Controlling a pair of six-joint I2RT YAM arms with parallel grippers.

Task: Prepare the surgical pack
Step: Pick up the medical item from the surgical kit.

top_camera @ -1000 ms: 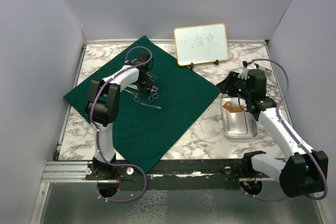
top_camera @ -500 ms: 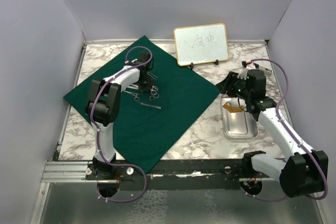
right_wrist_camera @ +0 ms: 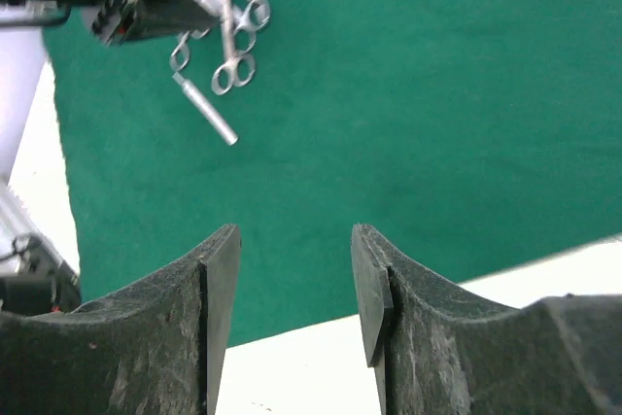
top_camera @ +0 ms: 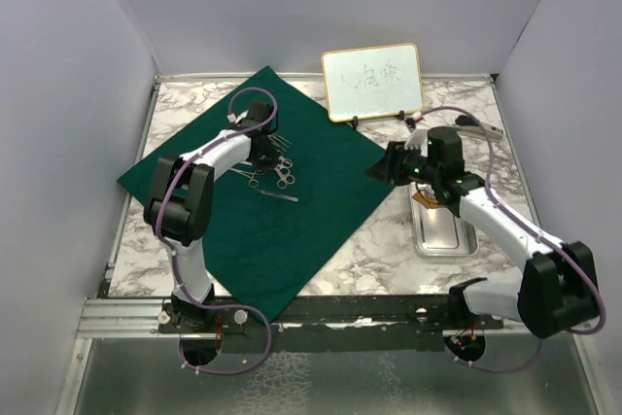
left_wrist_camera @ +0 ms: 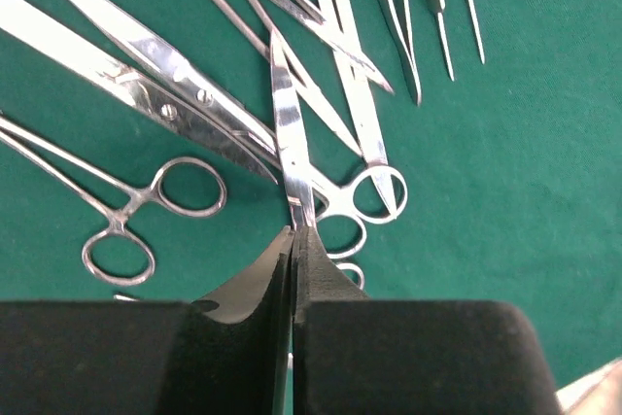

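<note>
Instrument [left_wrist_camera: 289, 133] within closed left hand [left_wrist_camera: 293, 237]

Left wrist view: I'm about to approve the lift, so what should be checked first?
1. Left gripper shut on a slim instrument: ok.
2. Only that instrument pinched: cannot tell; a finger ring sits at the jaws.
3. Instrument free of neighbours: not ok; it crosses the large scissors.
4. Right gripper open and empty: ok.
5. Steel tray free to receive: cannot tell; the right arm covers its far end.
</note>
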